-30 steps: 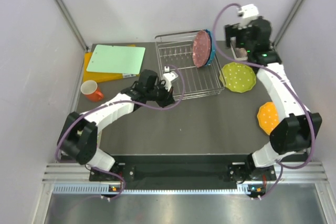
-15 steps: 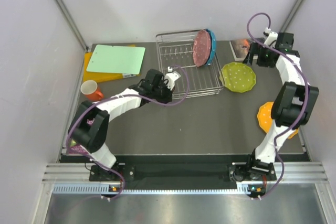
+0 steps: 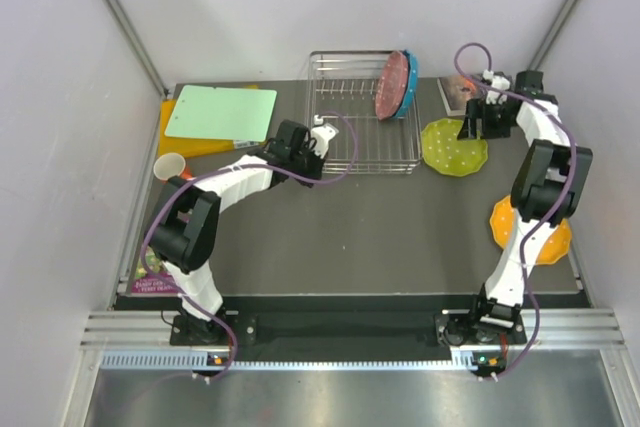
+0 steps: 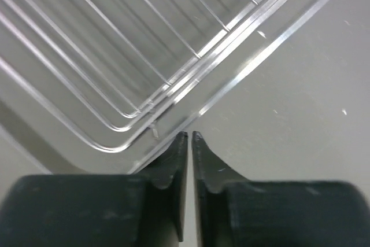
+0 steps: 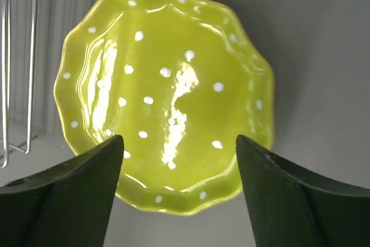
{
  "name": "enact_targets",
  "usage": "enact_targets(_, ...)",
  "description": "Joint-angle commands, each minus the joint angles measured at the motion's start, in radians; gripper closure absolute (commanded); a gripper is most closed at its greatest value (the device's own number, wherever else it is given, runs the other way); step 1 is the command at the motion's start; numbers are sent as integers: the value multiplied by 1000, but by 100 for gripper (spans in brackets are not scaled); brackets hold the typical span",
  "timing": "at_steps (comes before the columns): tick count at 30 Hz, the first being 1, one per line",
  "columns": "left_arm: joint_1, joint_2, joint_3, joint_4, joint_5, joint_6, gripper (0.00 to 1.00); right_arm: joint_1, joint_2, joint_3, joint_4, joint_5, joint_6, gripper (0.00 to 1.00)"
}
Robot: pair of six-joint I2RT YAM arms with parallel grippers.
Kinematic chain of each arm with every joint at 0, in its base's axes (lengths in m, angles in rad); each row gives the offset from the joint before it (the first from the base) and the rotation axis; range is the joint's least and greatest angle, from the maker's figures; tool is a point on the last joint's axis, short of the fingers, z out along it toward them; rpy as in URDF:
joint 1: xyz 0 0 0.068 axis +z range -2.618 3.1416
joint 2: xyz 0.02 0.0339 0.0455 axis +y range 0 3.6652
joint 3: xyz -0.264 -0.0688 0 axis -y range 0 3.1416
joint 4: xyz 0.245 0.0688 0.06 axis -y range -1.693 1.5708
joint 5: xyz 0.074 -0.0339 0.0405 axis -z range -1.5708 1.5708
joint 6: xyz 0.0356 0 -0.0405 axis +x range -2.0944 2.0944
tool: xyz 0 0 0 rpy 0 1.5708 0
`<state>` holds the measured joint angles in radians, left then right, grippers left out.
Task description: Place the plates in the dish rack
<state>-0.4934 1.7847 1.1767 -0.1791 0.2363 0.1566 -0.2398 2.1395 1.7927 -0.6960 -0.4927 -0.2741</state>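
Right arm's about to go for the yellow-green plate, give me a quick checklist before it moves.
1. The right gripper is open: ok.
2. It sits over the yellow-green plate, fingers either side: ok.
3. That plate lies flat, apart from the dish rack: ok.
4. Free slots left of the pink plate and blue plate: ok.
5. The left gripper holds the rack's corner wire: cannot tell.
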Motion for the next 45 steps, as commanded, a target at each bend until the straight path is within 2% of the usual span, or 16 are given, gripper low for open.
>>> enact_targets(1,-11,-70,-21,-45,118,-9,80,63,-15,-61,32,20,-62,26)
enact_targets(2,-17,-82,-47,-54,117,-20,79,72,-13,-85,33,31,-60,30)
enact_targets(4,-27,-120,-71,-57,120,-32,75,97,-23,-114,38,61,-63,32)
enact_targets(5,-27,-133,-84,-62,117,-43,70,105,-27,-151,47,75,-62,35)
enact_targets(8,-28,-175,-88,-74,86,-39,67,125,-56,-231,52,109,-65,42)
enact_targets(14,-19,-248,-84,-59,-24,-25,66,160,-154,-426,21,171,-94,51)
enact_targets(19,12,-304,-114,-1,-37,-51,65,189,-262,-619,13,164,-97,52)
enact_targets(25,26,-392,-175,36,-40,-104,64,227,-391,-755,0,160,-119,50)
enact_targets(30,26,-452,-212,53,-34,-182,64,330,-475,-806,-40,216,-195,50)
enact_targets(38,27,-521,-262,101,-55,-261,63,336,-509,-895,-86,241,-292,50)
enact_targets(41,29,-531,-282,99,-49,-360,57,373,-571,-960,-100,241,-359,50)
enact_targets(42,27,-531,-288,96,-69,-400,49,416,-584,-970,-106,246,-373,50)
enact_targets(43,29,-535,-302,84,-80,-492,47,442,-593,-978,-114,241,-384,50)
enact_targets(45,30,-536,-318,67,-80,-572,45,525,-598,-975,-135,229,-399,49)
